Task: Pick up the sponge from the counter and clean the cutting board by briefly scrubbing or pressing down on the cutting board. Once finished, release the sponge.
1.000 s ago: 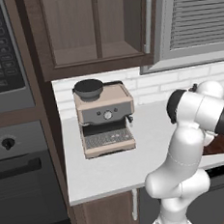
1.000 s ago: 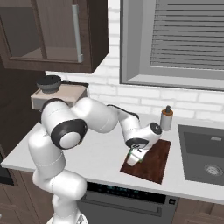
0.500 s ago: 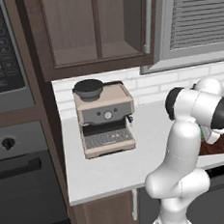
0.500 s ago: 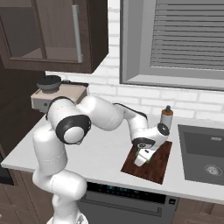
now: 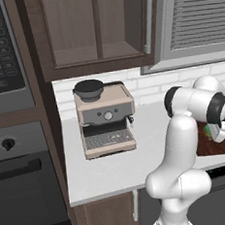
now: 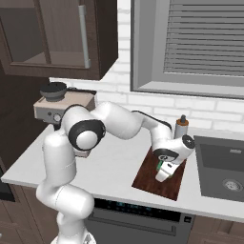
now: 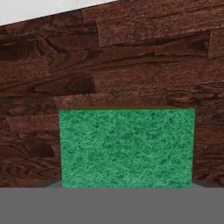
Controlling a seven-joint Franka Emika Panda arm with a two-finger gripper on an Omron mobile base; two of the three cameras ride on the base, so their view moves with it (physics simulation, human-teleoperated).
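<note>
My gripper (image 6: pixel 164 172) is shut on the sponge (image 6: pixel 159 165), with a sliver of green showing beside the white hand. It hangs low over the middle of the cutting board (image 6: pixel 147 179), a dark reddish-brown wooden rectangle on the light counter (image 6: pixel 107 167). In the hand view the sponge's green face (image 7: pixel 127 146) lies flat against the wood grain of the cutting board (image 7: pixel 131 61); whether they touch I cannot tell. In the left base view the gripper (image 5: pixel 219 133) and a green spot of sponge (image 5: pixel 208 131) sit above the board (image 5: pixel 220 146) at the right edge.
A beige coffee machine (image 5: pixel 105 117) stands at the counter's left end. A small bottle (image 6: pixel 180 127) stands behind the board by the wall. The dark sink basin (image 6: pixel 221 167) lies right of the board. Wall cabinets (image 5: pixel 96 28) hang overhead.
The gripper has slid with the sponge across the cutting board toward the sink side. The board has stayed in place.
</note>
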